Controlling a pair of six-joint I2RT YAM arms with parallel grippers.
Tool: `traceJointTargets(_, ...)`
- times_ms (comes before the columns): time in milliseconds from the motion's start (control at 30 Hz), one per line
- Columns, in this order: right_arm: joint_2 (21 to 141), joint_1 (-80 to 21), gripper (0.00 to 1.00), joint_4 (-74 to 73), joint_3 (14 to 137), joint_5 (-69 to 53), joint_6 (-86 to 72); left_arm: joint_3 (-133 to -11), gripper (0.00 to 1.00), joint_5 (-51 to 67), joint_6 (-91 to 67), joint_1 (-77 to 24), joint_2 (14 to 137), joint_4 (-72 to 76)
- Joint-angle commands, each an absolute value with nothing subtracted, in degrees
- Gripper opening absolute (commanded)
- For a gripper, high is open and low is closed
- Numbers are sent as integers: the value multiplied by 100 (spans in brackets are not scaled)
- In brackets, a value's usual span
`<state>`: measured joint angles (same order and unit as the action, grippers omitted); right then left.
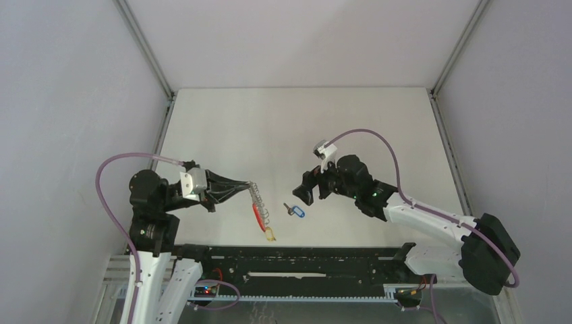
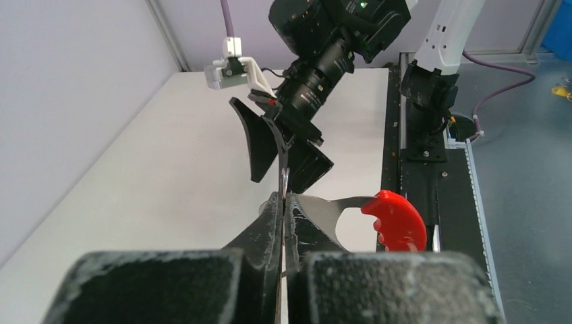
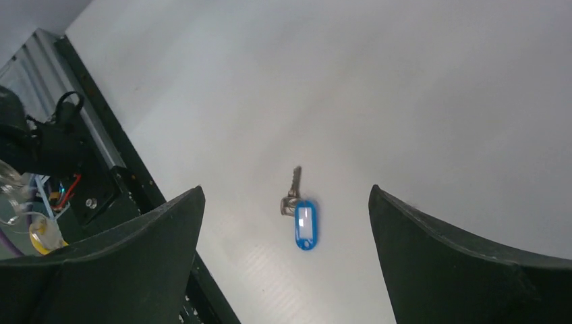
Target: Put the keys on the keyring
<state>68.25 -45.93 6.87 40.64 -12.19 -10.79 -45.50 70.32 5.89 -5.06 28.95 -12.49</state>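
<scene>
Step in hand, by my reading: picking up the second key. The right gripper point(image 1: 305, 189) is hovering with jaws spread wide, holding nothing, directly over the tiny metal key with the oblong blue plastic tag point(image 3: 305, 224), which is lying flat on the white table point(image 1: 222, 135). The left gripper point(image 2: 283, 202) is clenching hard on the flat plate of the grey metal curved keyring with its row of wire clips and red arc-shaped band point(image 1: 259, 210), holding it up well above the table. The tiny key with the yellow-orange tag point(image 1: 271, 234) is sitting at the keyring's near end.

Next move is calling for a straight descent and a pinch on the thin, flush-lying blue tag, where slipping looks likely, then threading onto a clip.

Hard to make out:
- whether the yellow-orange key is clipped on or merely touching
- the clips, which are hiding behind the left gripper in its wrist view
</scene>
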Motion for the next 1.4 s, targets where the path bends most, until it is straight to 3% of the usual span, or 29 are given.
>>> traceJointTargets(0,6668,-4578,100,818,4016,-352,-2216,-4738,0,7093,263,-458,2911,-857)
traceJointTargets(167,7099,-4184,100,587,4266,-342,-2864,-4816,0,7077,202,-463,2957,-790)
traceJointTargets(300,7847,-4040,98,586,4456,-1153,-2143,-4798,0,7041,170,-462,2952,-782)
traceJointTargets(433,8483,-4279,78,287,4686,-914,-1579,-4760,0,6991,156,-458,2904,-779)
traceJointTargets(500,8725,-4430,63,385,4663,-852,-1307,-4736,0,6967,147,-458,2886,-782)
traceJointTargets(567,8998,-4487,57,311,4768,-1031,-1172,-4727,0,6961,134,-464,2879,-779)
traceJointTargets(1000,9716,-4843,61,515,5110,-1299,-670,-4697,0,6921,37,-462,2904,-711)
traceJointTargets(1167,9982,-4963,46,338,5291,-1308,-528,-4701,0,6891,37,-457,2878,-711)
traceJointTargets(1367,10037,-5010,41,157,5300,-1265,-452,-4675,0,6893,36,-458,2898,-676)
